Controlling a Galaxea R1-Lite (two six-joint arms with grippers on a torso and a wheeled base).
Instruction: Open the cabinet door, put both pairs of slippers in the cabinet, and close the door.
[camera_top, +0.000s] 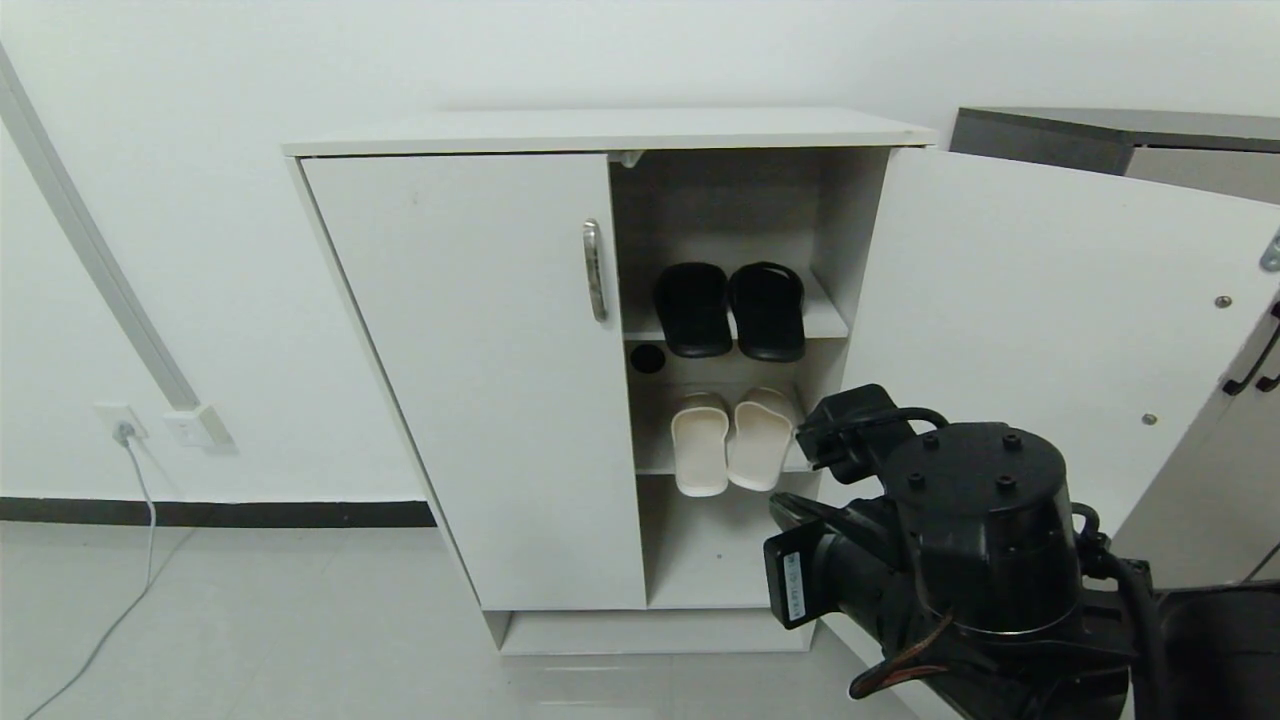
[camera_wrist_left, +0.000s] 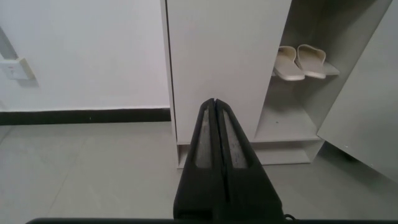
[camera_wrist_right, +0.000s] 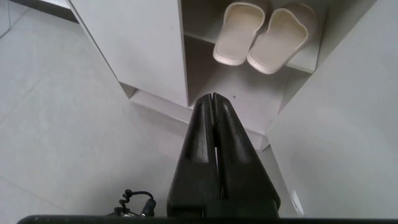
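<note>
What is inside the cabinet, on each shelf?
The black slippers lie on the upper shelf, the white slippers on the middle shelf. The part behind the shut left door is hidden.

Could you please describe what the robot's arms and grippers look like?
The left gripper and right gripper each have long black fingers tapering to narrow tips. The right arm is black, with a round bolted cap, a white label and a black cable.

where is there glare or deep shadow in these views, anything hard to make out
Head view: the glossy floor mirrors the cabinet base, and the black slippers sit shaded inside it, showing little detail. Right wrist view: the white slippers are evenly lit. Left wrist view: flat, even light, no glare.
</note>
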